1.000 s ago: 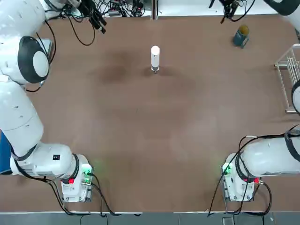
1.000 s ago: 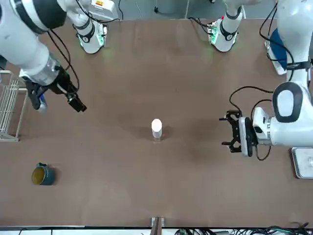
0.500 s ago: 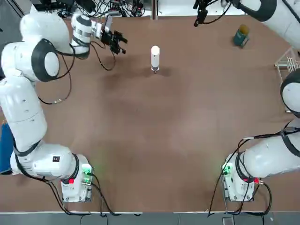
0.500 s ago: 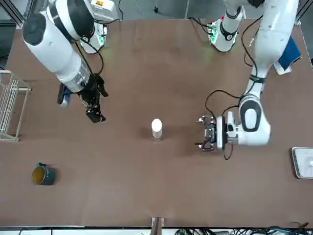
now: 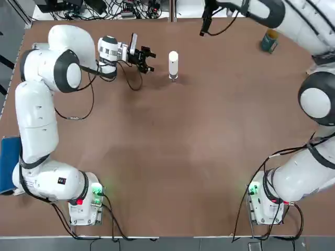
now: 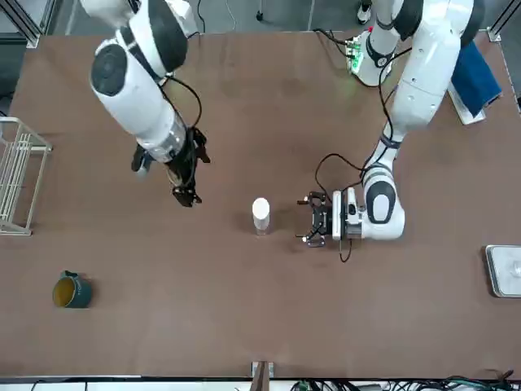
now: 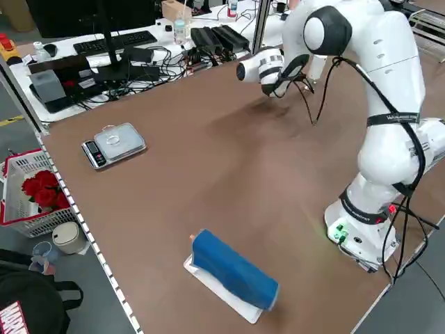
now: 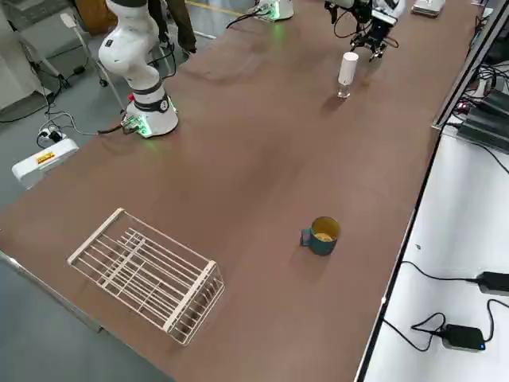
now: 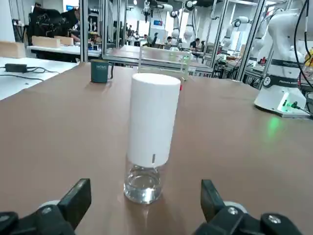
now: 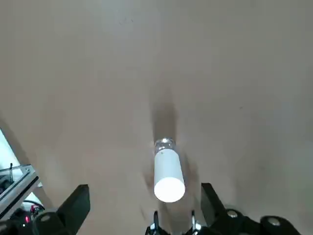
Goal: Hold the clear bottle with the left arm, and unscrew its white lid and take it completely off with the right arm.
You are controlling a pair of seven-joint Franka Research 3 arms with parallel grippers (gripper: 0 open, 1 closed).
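Two open tools are flanking one capped bottle

The clear bottle [image 9: 142, 190] is standing upright on the bench [image 5: 167, 151], with the white lid [image 9: 153, 122] sitting on top. Neither part is being held, so the job is appearing to be at its opening step: getting the left arm [image 5: 39, 120] onto the glass. The left tool [image 6: 303, 218] is hovering low, just to the robot's left of the bottle, its fingers spread wide with nothing between them. The right tool [image 10: 145, 188] is hanging higher, beyond the bottle and to its right, also wide open and empty, and the right arm [image 6: 145, 102] is angling it downward.

The next move is probably calling for the left tool to be sliding level around the short glass below the lid, then closing gently; a hard or high bite could be tipping the bottle or blocking the turn. Only then should the right tool be coming down on the lid.

Nothing on the bench is blocking that reach; the likelier trouble is the two tools crowding each other. A teal mug [image 6: 76, 291] is standing well to the bottle's right and beyond it, and a white wire rack [image 8: 147, 274] is resting farther right. A small scale [image 7: 119, 142] is sitting far to its left.
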